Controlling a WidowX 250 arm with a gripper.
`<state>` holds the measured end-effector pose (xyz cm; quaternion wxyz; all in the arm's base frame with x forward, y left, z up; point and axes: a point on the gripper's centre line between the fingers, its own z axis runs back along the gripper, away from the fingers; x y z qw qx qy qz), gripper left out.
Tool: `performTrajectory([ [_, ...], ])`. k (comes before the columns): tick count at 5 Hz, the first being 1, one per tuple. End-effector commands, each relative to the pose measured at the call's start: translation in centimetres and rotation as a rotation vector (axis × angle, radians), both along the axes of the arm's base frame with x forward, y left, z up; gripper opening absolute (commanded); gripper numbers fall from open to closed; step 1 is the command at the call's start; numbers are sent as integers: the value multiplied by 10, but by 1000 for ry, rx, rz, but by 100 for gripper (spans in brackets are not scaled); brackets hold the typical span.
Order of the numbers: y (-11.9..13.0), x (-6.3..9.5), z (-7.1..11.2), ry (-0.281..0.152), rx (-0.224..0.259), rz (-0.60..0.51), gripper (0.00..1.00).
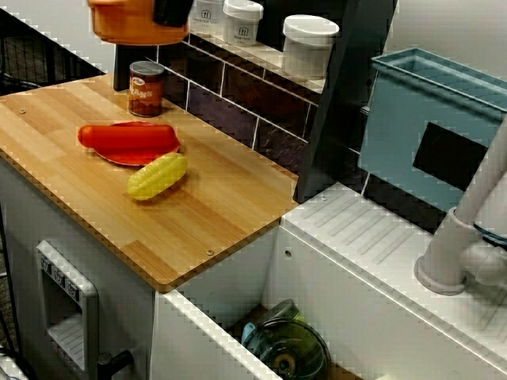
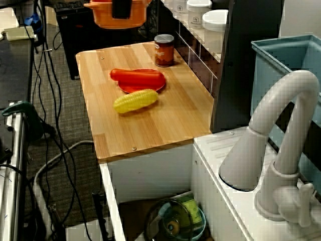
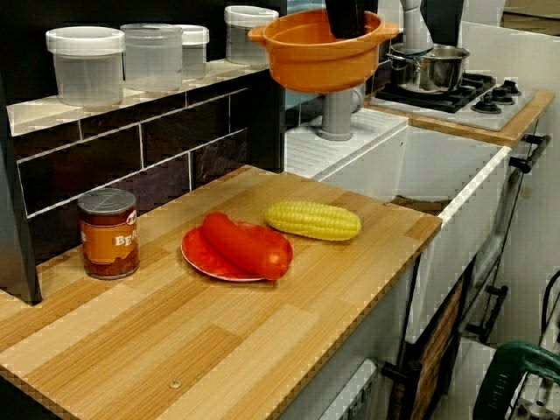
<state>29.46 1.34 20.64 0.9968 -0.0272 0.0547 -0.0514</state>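
Note:
My dark gripper (image 3: 345, 16) is shut on the rim of an orange bowl (image 3: 315, 57) and holds it in the air above the wooden counter (image 3: 219, 341). Seen from above, the bowl (image 1: 135, 24) hangs over the part of the counter near the corn with the gripper (image 1: 170, 11) at its edge. In the view over the faucet the bowl (image 2: 103, 15) and gripper (image 2: 122, 7) sit at the top. Below lie a red sausage (image 3: 245, 245) on a red plate (image 3: 197, 254), a yellow corn cob (image 3: 312, 220) beside it, and a soup can (image 3: 108, 233) by the tiled wall.
White-lidded jars (image 3: 85, 66) line the shelf above the tiles. A white faucet (image 2: 281, 150) and a blue dish rack (image 1: 436, 134) stand by the sink, which holds a glass lid (image 2: 173, 221). A steel pot (image 3: 437, 66) sits on the stove.

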Motion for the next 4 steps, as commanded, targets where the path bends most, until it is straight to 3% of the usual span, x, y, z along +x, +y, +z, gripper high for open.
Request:
performTrajectory([
  [1,-15,2,24,-61,-6,-15,0],
  [3,-34,-5,20,-41,3,-46,0],
  [4,-45,-17,13,-38,14,-73,0],
])
